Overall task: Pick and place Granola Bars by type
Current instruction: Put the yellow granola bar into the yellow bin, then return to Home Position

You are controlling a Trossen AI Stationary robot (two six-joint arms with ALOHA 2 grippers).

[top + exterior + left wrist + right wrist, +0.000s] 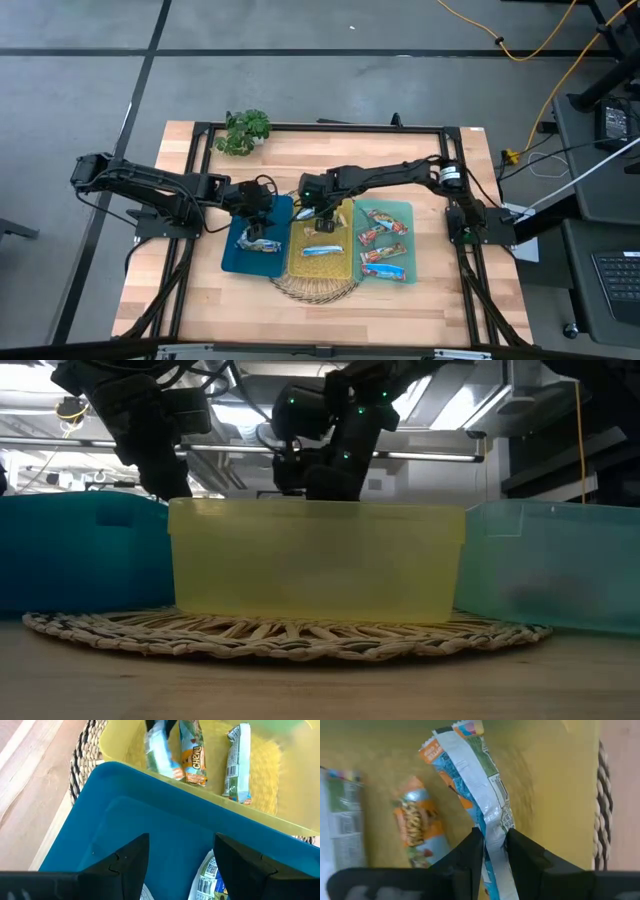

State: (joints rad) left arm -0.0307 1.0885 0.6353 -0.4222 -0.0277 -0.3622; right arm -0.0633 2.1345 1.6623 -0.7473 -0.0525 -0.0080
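Three bins stand side by side on a woven mat: blue [240,255], yellow [300,262] and pale teal [402,212]. My right gripper [494,851] is over the yellow bin, shut on a blue-white-orange granola bar [470,775]. Two more bars lie on that bin's floor: an orange-blue one [417,827] and a white one [340,810]. My left gripper [180,855] hovers open above the blue bin, where wrapped bars [210,875] lie below its fingers. Several red-orange bars [385,240] lie in the teal bin. My right gripper pinches the granola bar between its two fingers at the wrapper's back seam [492,832], toward one end. The fingers come from above, pointing down into the yellow bin. The rest of the bar reaches away from the fingers toward the bin floor; whether it touches cannot be told.
A green leafy plant [245,130] stands near the table's far left corner. The woven mat [300,635] sticks out under the bins at the near side. Bare wood lies to the left, right and near side of the bins. The bin walls [315,560] rise between the two grippers.
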